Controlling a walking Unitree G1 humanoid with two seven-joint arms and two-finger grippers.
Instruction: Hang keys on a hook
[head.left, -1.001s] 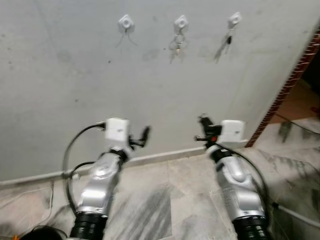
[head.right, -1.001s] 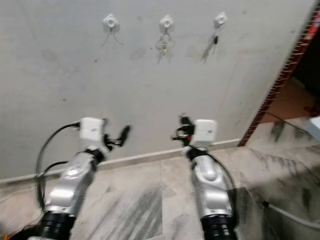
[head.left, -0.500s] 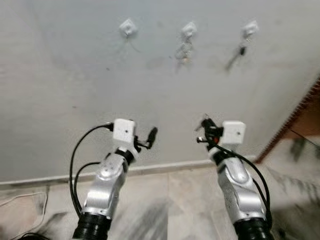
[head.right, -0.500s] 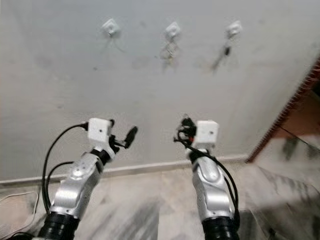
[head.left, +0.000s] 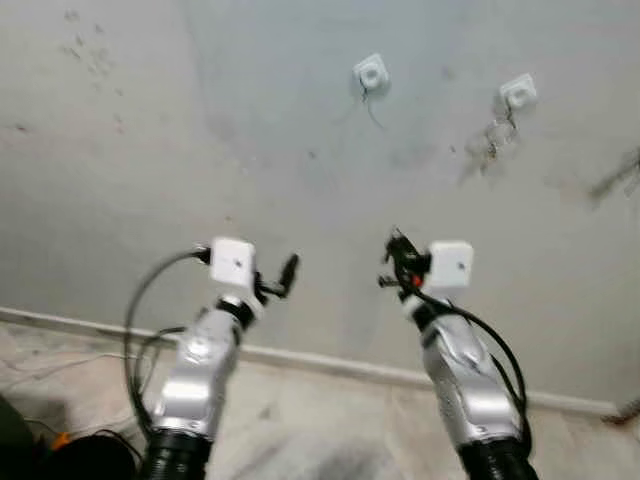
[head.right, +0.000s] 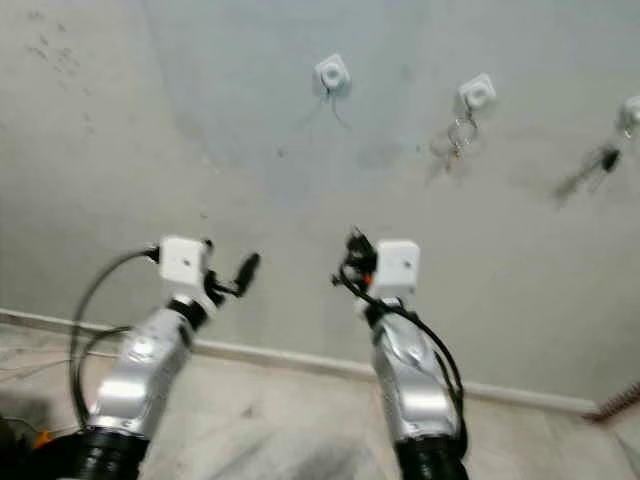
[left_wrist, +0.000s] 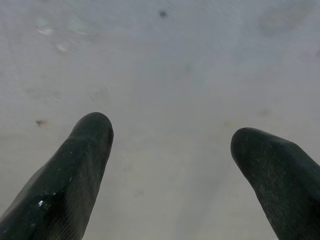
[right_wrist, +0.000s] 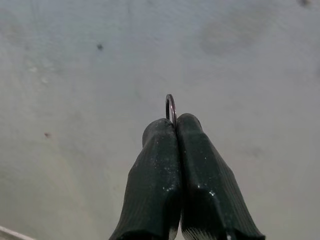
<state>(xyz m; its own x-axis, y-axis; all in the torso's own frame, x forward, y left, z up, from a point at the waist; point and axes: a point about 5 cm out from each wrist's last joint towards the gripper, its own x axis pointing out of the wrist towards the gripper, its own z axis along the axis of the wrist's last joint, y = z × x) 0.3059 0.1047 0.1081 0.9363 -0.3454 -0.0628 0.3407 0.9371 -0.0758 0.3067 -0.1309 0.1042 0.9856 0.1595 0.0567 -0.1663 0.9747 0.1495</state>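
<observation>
Grey plaster wall fills the background, marked with small stains, and a pale skirting strip meets a tiled floor below it. From the right gripper outward: its two black fingers are pressed tight together, and a thin metal key ring pokes out edge-on from between the tips, so the keys are held there, in front of the wall and well below the hooks. The rest of the bunch is hidden behind the fingers. The left gripper is raised beside it with its fingers spread apart and nothing between them. Higher on the wall is a row of small white hooks. The nearest one, an empty hook, sits above and slightly to the robot's left of the right gripper; the next hook to the right already carries keys, and another dark bunch hangs further right. The head views are blurred, which makes aiming harder. The likely risks: only a sliver of ring shows, so it could miss the hook's tip, or slip from the pinch and drop to the floor, or be steered to the occupied hook instead.
</observation>
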